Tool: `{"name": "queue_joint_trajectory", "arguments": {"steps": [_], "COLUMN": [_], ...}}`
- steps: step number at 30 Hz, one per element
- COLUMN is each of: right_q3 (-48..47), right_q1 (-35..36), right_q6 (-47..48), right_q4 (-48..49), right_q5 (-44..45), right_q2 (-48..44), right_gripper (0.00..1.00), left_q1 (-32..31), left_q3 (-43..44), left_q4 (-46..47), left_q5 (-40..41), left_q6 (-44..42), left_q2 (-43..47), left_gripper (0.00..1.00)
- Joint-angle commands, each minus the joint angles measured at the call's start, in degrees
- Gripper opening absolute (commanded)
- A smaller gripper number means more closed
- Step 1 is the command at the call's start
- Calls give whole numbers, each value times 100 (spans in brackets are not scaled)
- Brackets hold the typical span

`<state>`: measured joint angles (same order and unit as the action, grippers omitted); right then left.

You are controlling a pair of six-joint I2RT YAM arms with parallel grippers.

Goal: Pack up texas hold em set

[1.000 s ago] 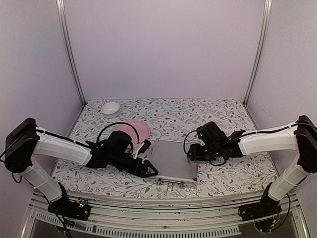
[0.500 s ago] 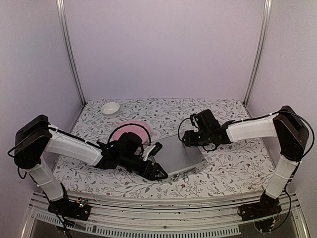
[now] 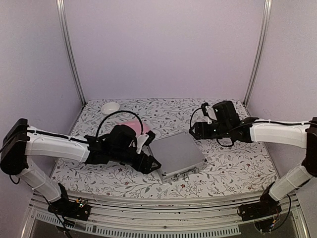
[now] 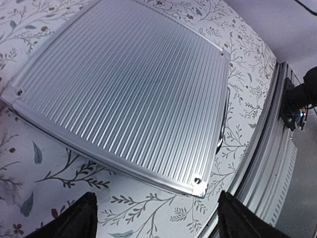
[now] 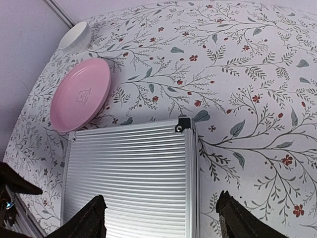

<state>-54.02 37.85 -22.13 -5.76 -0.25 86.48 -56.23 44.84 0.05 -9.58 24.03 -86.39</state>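
**Case shut, both arms standing off it: the packing looks all but finished.**

At the far left sits the small white bowl (image 3: 110, 107), with the pink plate (image 5: 79, 94) nearer, half behind the left arm. The left tool (image 3: 151, 162) is low over the tabletop (image 3: 223, 168), just beside the near-left corner of the silver case (image 3: 177, 153). Its fingers are spread and hold nothing. The case lies flat mid-table, lid down, turned askew. No chips, decks or marker show, so I take them to be inside. The right tool (image 3: 193, 133) hangs over the case's far corner, also spread and empty. What remains, I judge, is fastening the clasps (image 3: 184, 172) on the near edge. That calls for a fingertip press downward, with the other arm steadying the case against sliding.
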Motion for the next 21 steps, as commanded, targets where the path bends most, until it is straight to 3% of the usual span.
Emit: {"name": "queue_joint_trajectory", "arguments": {"steps": [1,5,10,21], "right_q3": [744,1676,2467,3051], "right_q1": [-8,362,1125,1930], "right_q6": [-317,-929,-1606,-2500], "right_q4": [-288,151,771,1828], "right_q5": [-947,-1691,-1701,-965], "right_q2": [-1045,-1865,-2375,-1580], "right_gripper": [76,74,74,72], "left_q1": [102,405,486,484], "left_q3": [599,1126,1634,1816], "left_q4": [-74,73,224,162], "left_q5": [343,16,-560,-718], "left_q6": [-520,-456,-444,-654], "left_q2": [57,-489,-1202,-1798], "left_gripper": [81,75,67,58]}}
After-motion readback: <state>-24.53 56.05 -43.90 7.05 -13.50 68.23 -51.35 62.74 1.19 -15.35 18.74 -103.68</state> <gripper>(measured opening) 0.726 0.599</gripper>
